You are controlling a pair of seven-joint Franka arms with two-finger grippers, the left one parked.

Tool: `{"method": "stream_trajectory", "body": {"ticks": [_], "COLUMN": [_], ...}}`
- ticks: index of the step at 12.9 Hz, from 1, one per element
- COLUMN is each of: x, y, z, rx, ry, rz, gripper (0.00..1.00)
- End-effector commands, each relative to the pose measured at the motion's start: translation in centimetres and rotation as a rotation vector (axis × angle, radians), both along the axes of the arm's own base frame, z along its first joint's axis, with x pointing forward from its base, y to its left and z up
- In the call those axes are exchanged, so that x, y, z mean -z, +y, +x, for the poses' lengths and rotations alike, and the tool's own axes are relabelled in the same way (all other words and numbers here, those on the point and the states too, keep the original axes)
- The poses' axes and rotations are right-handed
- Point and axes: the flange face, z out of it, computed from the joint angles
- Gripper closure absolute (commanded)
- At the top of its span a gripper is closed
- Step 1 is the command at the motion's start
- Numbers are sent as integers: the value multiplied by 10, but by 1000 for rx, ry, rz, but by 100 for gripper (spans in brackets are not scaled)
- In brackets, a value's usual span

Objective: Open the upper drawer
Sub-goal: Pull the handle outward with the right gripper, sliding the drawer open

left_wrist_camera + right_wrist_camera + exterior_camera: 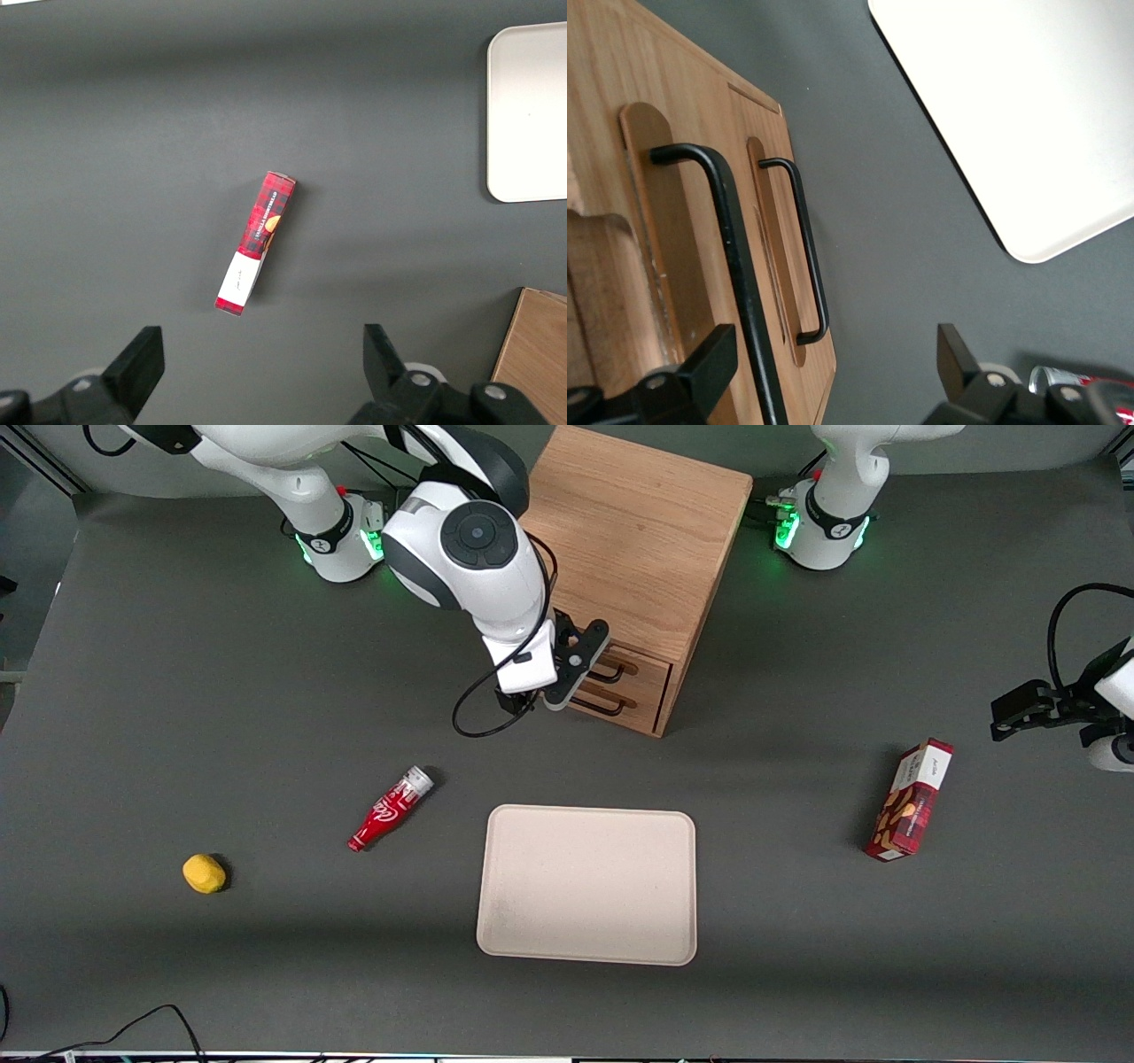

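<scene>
The tabletop (177, 691) carries a boxy wooden cabinet (642, 540) that serves as the landmark here. Its two drawer fronts face the front camera, and both look shut. The upper drawer (631, 662) sits just under the cabinet's top, with its black wire handle (735, 266) running across the front; the lower drawer (620, 707) below has a matching handle (806, 257).

In front of the cabinet, nearer the camera, lies a cream tray (586, 884). A red snack box (910, 800) stands well away toward the parked arm's end, while a small red bottle (390, 809) and a yellow lump (205, 873) lie toward the working arm's end.

The gripper (833, 363) hovers just in front of the drawer fronts, fingers spread wide. In the wrist view the upper handle seems to pass close by one finger (700, 367), though whether the bar is truly between both fingers is hard to tell.

The main risks, as I judge them:
- Closing off-centre, so one finger pushes the bar instead of clasping it.
- Drifting down and catching the lower handle, opening the wrong drawer.
- Pulling at an angle, which could jam the drawer or drag the whole cabinet forward.
</scene>
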Motion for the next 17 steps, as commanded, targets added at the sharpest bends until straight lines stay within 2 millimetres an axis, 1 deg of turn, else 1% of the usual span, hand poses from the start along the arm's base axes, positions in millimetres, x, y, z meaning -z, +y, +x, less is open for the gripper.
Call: {"method": "stream_trajectory", "body": {"ticks": [1,7,8,13,15,16,17], "x": [11,31,31,34,27,27,28], "y": [1,-1,-7,-43,-56,-63,-75], "z": [4,20,26,67,83,91,102], "rx": [-27,-44,-56,-95,-83,-71,-59], "ry": [-11,-40,-44,-78,-95,-90,-88], "rz": [6,24,22,5,11,26,45], "gripper": [0,0,0,0,0,0,0]}}
